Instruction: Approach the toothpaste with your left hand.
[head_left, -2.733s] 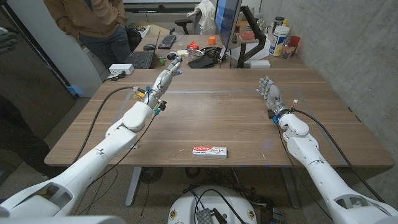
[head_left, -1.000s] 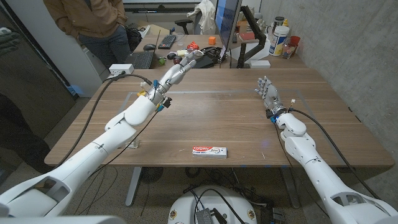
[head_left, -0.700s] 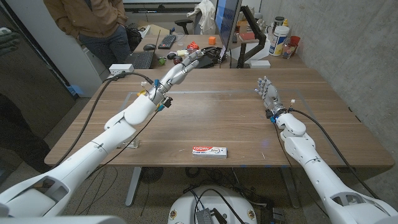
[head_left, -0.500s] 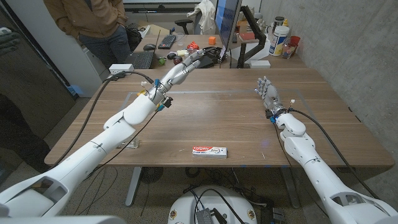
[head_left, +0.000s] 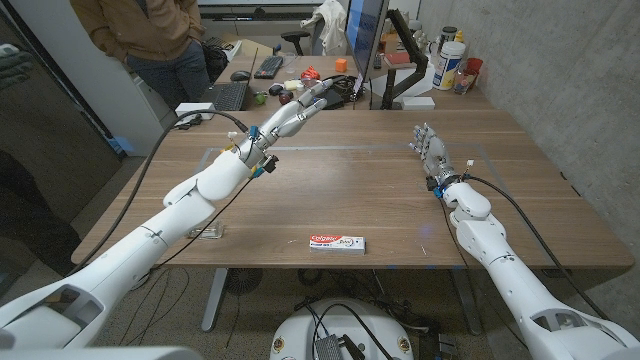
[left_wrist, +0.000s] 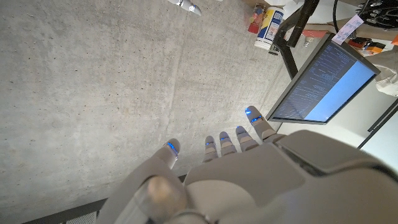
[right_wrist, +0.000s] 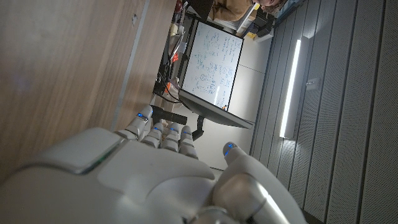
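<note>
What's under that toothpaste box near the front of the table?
The toothpaste box lies flat on the bare wooden table; nothing sticks out from beneath it. Whatever its footprint covers cannot be seen.

The left arm stretches far across the bench, its left hand (head_left: 300, 104) raised near the far edge with fingers extended and apart, holding nothing. The right hand (head_left: 429, 146) stands upright on the right side (fingers straight, close together), apparently empty, forearm low.

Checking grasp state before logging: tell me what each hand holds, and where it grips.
Nothing is held. The left hand and right hand are both open; the red-and-white toothpaste box lies untouched.
</note>
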